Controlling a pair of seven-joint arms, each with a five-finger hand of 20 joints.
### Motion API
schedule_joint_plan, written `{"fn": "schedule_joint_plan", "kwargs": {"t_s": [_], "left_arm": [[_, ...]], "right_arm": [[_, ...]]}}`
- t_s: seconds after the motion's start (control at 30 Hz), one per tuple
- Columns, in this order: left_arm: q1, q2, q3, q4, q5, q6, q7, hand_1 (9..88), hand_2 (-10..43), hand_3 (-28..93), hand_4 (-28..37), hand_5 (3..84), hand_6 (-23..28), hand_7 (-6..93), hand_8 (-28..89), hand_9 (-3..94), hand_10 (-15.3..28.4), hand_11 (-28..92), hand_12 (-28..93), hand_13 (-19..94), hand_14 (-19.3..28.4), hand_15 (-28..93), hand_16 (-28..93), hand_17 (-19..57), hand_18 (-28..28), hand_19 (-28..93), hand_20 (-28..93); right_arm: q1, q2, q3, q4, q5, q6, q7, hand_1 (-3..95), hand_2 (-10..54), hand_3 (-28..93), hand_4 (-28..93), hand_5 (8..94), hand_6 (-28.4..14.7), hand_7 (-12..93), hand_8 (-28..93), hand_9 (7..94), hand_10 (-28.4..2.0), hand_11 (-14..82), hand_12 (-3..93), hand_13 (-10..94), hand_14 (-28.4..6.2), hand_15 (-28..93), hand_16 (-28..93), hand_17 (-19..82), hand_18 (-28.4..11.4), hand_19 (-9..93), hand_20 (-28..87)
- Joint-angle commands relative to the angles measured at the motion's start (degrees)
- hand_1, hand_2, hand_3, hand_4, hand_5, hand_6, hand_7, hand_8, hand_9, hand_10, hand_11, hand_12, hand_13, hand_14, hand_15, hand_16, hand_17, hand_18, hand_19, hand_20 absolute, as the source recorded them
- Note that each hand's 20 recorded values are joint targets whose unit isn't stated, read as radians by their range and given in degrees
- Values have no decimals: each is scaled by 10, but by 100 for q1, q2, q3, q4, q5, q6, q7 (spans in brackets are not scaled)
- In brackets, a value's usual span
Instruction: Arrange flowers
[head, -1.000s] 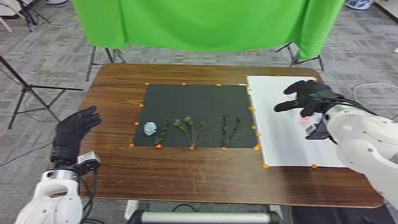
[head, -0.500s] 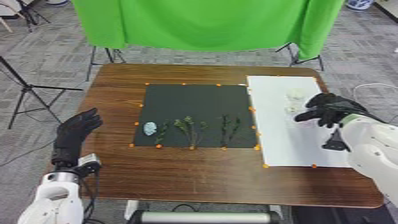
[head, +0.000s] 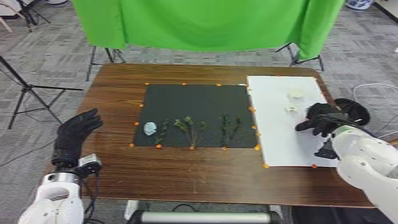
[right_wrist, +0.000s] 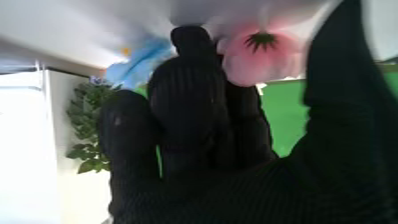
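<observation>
In the head view the left hand (head: 76, 129) is open at the table's left side, and the right hand (head: 322, 121) is over the white sheet's right part. Two whitish flowers (head: 296, 94) lie on that sheet beyond the right hand. On the black mat are a light blue flower (head: 149, 128) and several green stems (head: 190, 131). The right wrist view has the right hand (right_wrist: 191, 115) with bent fingers, the thumb apart. A pink flower (right_wrist: 258, 60) and a blue one (right_wrist: 140, 65) appear past its fingertips; whether they touch is unclear.
The black mat (head: 195, 100) and the white sheet (head: 280, 145) lie side by side, with small orange dots along their edges. A dark round object (head: 357, 111) stands by the table's right edge, close to the right hand. A green cloth (head: 209, 25) hangs behind the table.
The right hand has moved back toward the robot over the white sheet, uncovering the whitish flowers. The dark round object has come into sight beside it. The left hand has stayed still.
</observation>
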Motion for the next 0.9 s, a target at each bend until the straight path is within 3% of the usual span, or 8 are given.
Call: {"fn": "schedule_joint_plan", "kwargs": {"t_s": [0.03,0.17,0.3,0.43,0.53,0.7,0.8,0.9], "left_arm": [[93,-18,-14,-27,17,-46,-31,204,-61,712,-283,508,5,189,-92,482,128,192,107,386,167,258,6,65,133,117,207],[141,50,-109,-52,2,-9,-26,205,-59,711,-283,508,8,187,-91,482,128,192,107,386,167,258,6,65,133,118,207],[202,123,-203,-75,-15,-4,-57,205,-58,711,-283,508,9,185,-90,482,128,193,107,386,167,259,7,65,133,118,207],[170,153,-159,-62,-17,-1,-83,206,-58,711,-283,508,10,185,-89,482,128,193,107,386,167,259,7,65,133,118,207],[91,167,-83,-39,-11,-14,-79,206,-58,712,-283,508,10,185,-89,482,128,193,107,387,167,259,6,65,134,117,206],[-91,170,97,-16,36,-63,-86,207,-58,712,-283,507,10,185,-89,482,128,193,107,386,167,259,6,65,133,118,207],[-200,196,196,44,63,-95,-61,206,-59,712,-283,507,10,185,-89,482,128,193,107,387,167,258,5,65,133,118,207],[-243,198,190,41,59,-152,-48,205,-59,712,-283,507,11,184,-89,482,128,193,107,387,166,258,6,65,134,118,207]], "right_arm": [[106,42,-275,57,74,1465,-86,603,-95,601,-220,748,7,267,101,861,-91,113,417,881,-35,623,330,609,-144,932,512],[622,184,-331,-318,84,1483,-123,624,-95,612,-226,777,1,279,106,881,-82,126,449,892,-30,634,338,628,-137,932,538],[2249,48,-1278,-617,242,870,-203,633,-95,610,-223,785,-2,279,106,884,-82,129,458,892,-28,636,343,630,-136,932,546],[4189,-673,-3063,-325,312,521,-480,632,-95,610,-218,785,0,280,107,882,-87,125,461,887,-27,638,348,625,-133,932,550],[5014,-1515,-4076,91,255,222,-741,631,-95,610,-217,782,3,286,107,880,-91,122,462,883,-25,640,350,622,-132,932,551],[5142,-2875,-4577,798,104,-36,-979,624,-95,612,-215,771,9,306,97,877,-93,117,465,881,-26,641,352,620,-132,932,553],[5072,-3391,-4739,1157,59,-153,-1036,621,-95,616,-215,770,10,312,91,878,-94,116,464,880,-26,641,352,619,-132,932,554],[5065,-3713,-4982,1434,39,-234,-1007,619,-95,617,-215,769,11,316,88,880,-93,116,463,880,-26,642,351,618,-133,932,556]]}}
